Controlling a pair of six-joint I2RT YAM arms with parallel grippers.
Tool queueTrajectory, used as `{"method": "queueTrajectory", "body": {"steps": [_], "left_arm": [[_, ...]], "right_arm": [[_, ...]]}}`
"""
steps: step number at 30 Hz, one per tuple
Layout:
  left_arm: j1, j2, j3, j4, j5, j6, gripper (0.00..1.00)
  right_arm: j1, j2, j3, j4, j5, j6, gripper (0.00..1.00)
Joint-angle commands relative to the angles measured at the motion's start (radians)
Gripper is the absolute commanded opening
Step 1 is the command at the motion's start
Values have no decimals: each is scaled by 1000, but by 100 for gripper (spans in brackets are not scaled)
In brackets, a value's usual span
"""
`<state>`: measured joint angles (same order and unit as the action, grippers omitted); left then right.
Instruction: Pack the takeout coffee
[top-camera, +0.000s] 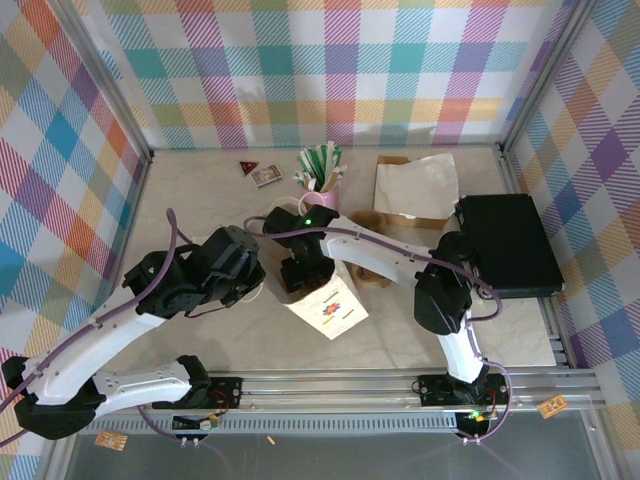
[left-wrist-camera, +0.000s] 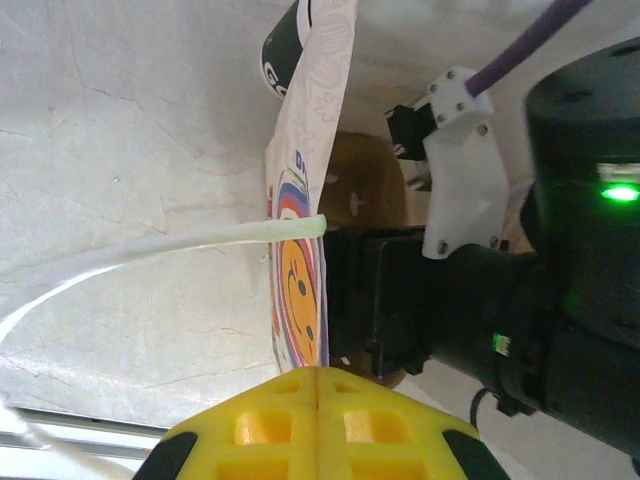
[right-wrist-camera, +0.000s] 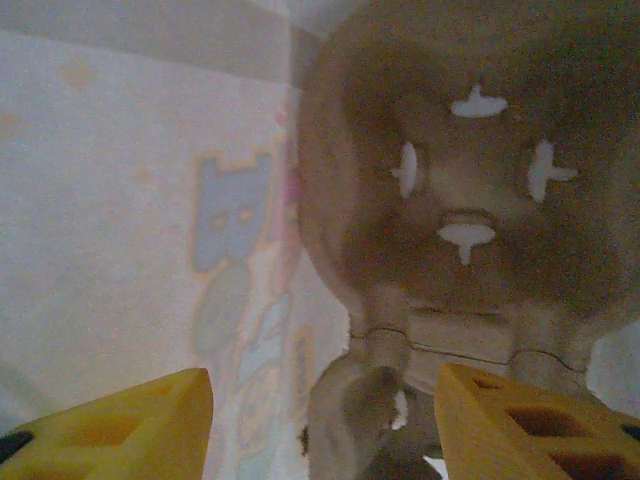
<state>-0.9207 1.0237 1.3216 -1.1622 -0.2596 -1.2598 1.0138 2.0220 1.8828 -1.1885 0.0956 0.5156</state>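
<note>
A white paper bag (top-camera: 330, 308) printed with a smiley lies open near the table's middle. My left gripper (left-wrist-camera: 318, 385) is shut on the bag (left-wrist-camera: 298, 270) at its rim, and the white handle (left-wrist-camera: 150, 250) loops off to the left. My right gripper (right-wrist-camera: 325, 420) is open inside the bag, its yellow fingers (right-wrist-camera: 150, 425) wide apart. Ahead of it lies a brown cardboard cup carrier (right-wrist-camera: 470, 180) with cross-shaped cut-outs, also seen in the bag's mouth (left-wrist-camera: 365, 190). From above, the right gripper (top-camera: 300, 275) is in the bag's opening. The takeout coffee is partly hidden.
A paper cup with a dark lettered band (left-wrist-camera: 285, 45) pokes out behind the bag; no lid shows on it. A pink cup of stirrers (top-camera: 320, 178), small packets (top-camera: 262, 172), flat paper bags (top-camera: 415, 185) and a black box (top-camera: 510, 245) sit at the back and right.
</note>
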Motion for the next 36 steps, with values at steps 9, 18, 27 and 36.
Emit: {"method": "queueTrajectory", "body": {"steps": [9, 18, 27, 36], "left_arm": [[-10, 27, 84, -90, -14, 42, 0], [-12, 33, 87, -68, 12, 74, 0], [-13, 6, 63, -92, -5, 87, 0], [-13, -46, 24, -59, -7, 123, 0]], "right_arm": [[8, -80, 92, -50, -36, 0, 61], [10, -65, 87, 81, -172, 19, 59], [15, -75, 151, 88, -190, 24, 60], [14, -176, 237, 72, -145, 7, 60]]}}
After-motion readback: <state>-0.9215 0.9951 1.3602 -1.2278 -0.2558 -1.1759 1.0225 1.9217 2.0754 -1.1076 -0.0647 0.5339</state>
